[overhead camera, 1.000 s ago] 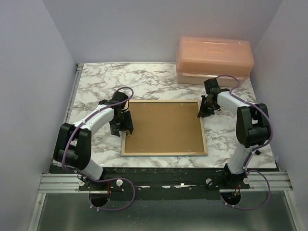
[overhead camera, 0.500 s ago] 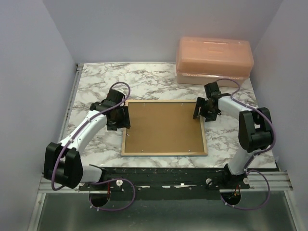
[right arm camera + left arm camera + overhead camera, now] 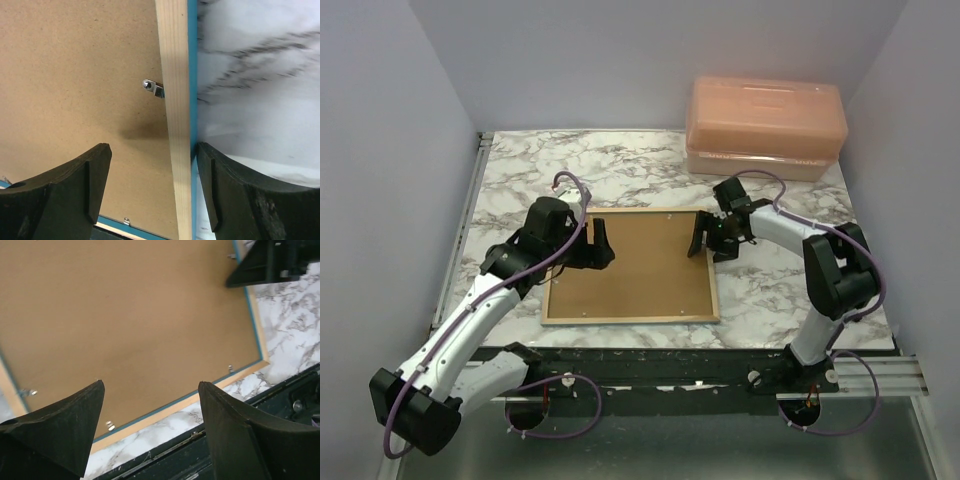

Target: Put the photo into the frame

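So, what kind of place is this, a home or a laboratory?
Most likely a robot test booth, not a home: plain walls close in a marble-patterned table, and the left arm and right arm are bolted to a metal rail.

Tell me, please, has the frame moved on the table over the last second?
Yes. In the top view the frame has slid left, farther from the peach box, which has stayed put at the far right corner.

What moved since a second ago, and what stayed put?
The frame, back up with its brown backing board, slid left. The left gripper moved right, over the board. The right gripper moved left, keeping at the frame's right rail. Both are open, holding nothing. The peach box stayed put.
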Controlling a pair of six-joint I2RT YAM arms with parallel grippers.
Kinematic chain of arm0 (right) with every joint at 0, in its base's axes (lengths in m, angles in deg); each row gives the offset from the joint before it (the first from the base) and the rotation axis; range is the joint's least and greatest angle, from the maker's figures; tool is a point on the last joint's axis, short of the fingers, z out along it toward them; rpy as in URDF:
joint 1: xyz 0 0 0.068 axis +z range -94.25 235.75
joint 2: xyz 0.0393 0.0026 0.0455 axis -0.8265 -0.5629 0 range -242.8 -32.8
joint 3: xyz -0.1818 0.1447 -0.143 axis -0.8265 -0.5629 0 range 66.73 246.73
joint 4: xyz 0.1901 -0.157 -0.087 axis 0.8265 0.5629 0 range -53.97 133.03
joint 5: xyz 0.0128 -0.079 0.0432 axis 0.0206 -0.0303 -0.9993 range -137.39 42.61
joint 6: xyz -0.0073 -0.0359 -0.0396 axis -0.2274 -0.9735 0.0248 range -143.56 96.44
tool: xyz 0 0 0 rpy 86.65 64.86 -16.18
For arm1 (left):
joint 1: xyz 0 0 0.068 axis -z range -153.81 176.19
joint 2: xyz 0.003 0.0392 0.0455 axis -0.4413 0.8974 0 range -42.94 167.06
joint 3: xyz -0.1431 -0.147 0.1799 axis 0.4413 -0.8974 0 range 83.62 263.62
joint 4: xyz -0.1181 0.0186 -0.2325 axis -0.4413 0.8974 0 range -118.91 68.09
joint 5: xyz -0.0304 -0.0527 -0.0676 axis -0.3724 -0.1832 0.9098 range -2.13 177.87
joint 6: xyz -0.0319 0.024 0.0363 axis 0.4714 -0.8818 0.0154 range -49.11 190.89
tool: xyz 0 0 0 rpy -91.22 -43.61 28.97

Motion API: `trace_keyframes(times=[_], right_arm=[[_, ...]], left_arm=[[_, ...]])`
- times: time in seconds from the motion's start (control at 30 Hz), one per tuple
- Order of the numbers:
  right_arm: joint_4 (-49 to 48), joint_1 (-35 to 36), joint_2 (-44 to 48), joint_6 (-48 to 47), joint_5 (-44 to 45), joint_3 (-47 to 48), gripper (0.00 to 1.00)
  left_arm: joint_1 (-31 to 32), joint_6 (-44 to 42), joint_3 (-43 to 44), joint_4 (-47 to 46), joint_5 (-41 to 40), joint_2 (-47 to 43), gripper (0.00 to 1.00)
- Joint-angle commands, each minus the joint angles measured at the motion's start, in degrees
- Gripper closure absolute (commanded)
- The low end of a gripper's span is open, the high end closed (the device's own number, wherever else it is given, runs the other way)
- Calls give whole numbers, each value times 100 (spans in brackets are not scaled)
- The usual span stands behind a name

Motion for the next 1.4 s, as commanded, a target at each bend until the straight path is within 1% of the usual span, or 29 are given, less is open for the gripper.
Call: trace_keyframes(times=[0.0,0.13,0.27,0.47,0.53,0.63,0.7,0.83,0.97,1.1,1.27,1.37], right_arm=[[303,279,-512,162,-241,214,23],[726,282,-334,11,69,57,23],[1033,300,35,-56,188,-559,24],[1428,463,524,96,173,-1235,35],[1522,555,629,231,110,-1378,43],[1468,650,734,373,-63,-1591,52],[1417,690,698,390,-94,-1653,64],[1485,726,577,320,-37,-1401,99],[1905,725,559,209,50,-760,100],[2474,725,518,111,59,52,100],[3158,726,494,45,-280,1204,100],[3459,726,446,26,-528,1742,100]], left_arm=[[270,-283,-166,-552,452,-201,20],[531,-443,-248,-593,420,-201,20],[837,-566,-364,-586,229,-186,20],[1382,-703,-423,-434,-355,-58,20],[1605,-726,-453,-401,-563,-11,20],[1858,-797,-564,-453,-693,21,20],[1944,-865,-616,-475,-698,96,20],[2217,-1004,-532,-462,-727,308,20],[2575,-1128,-394,-479,-925,534,18],[2903,-1205,-305,-441,-1096,675,9],[3157,-1324,-381,-469,-1269,674,5],[3392,-1364,-266,-316,-1889,761,5]])
